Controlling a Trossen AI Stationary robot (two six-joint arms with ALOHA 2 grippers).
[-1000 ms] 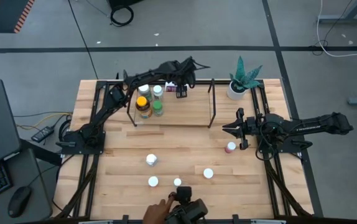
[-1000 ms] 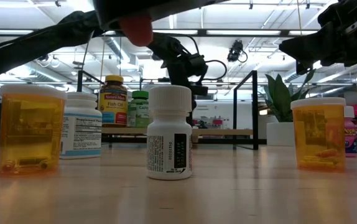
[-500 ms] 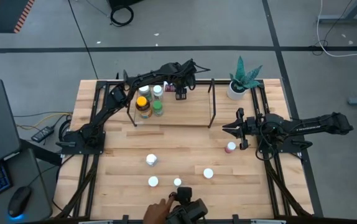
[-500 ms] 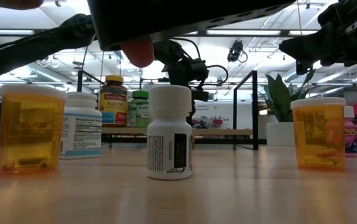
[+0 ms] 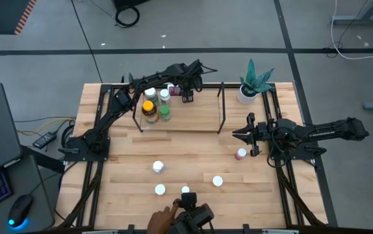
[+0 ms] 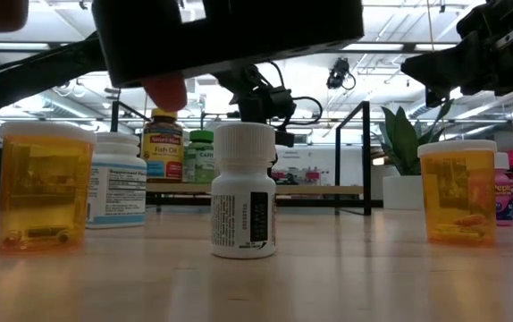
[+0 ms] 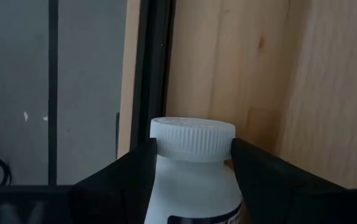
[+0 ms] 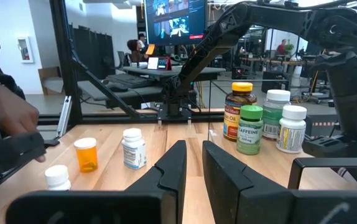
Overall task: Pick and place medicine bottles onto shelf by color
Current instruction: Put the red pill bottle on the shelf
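My left gripper (image 5: 188, 95) reaches over the far part of the shelf (image 5: 193, 122) and is shut on a white bottle with a white cap (image 7: 192, 138). On the shelf's left end stand a yellow-capped bottle (image 5: 149, 108), a green-capped one (image 5: 165, 112) and two white-capped ones (image 5: 151, 95). Several white-capped bottles (image 5: 158, 167) and a pink one (image 5: 241, 154) stand on the tabletop. My right gripper (image 5: 238, 135) waits slightly open at the table's right, pointing level. My left gripper pinches the white bottle's body just below the cap (image 7: 191, 177) between its two fingers (image 7: 132, 171), one on each side. It comes slanting down from above. The cap sticks out past the fingertips. The gripper hides whether the bottle's base rests on the shelf.
A potted plant (image 5: 255, 83) stands at the far right by the shelf's black rods (image 5: 223, 107). At the near edge a person's hand (image 5: 162, 219) holds a dark device (image 5: 196, 218), which fills the top of the low view (image 6: 230, 36).
The person's hand and the dark device at the near edge have shifted; in the low view the device now covers more of the top and the fingertip has gone left. The bottles stand where they were.
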